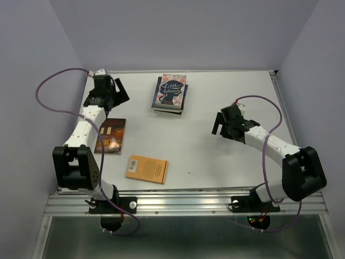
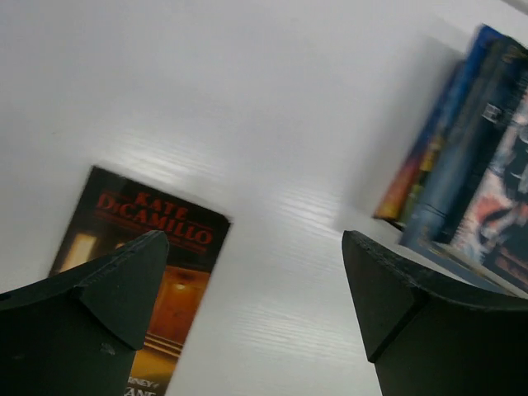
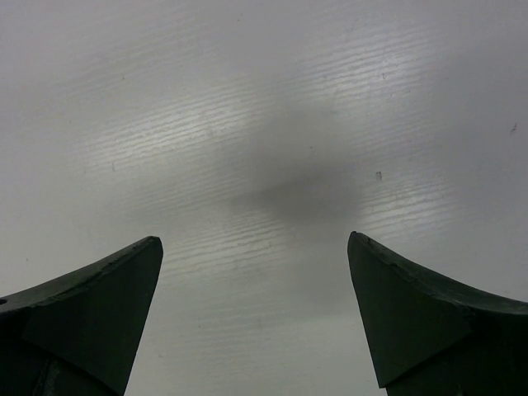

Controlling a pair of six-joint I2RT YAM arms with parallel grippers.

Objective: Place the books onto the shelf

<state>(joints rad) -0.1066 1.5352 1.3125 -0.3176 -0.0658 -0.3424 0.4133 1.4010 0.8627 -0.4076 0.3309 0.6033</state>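
Observation:
A stack of books (image 1: 170, 93) with a floral "Little Women" cover on top lies at the back middle of the white table (image 1: 215, 162). A dark brown Kate DiCamillo book (image 1: 110, 136) lies flat at the left. Towards the front lies a plain orange book (image 1: 146, 169). My left gripper (image 1: 114, 97) hovers open at the back left, above and beyond the brown book (image 2: 177, 272), holding nothing; the stack (image 2: 470, 165) shows at its right. My right gripper (image 1: 220, 125) stands open over bare table at the right. In the right wrist view the gripper (image 3: 252, 239) has only table surface between its fingers. The shelf is out of view.
Pale walls close the table in at the back and both sides. An aluminium rail (image 1: 183, 202) runs along the near edge by the arm bases. Purple cables (image 1: 54, 97) loop beside each arm.

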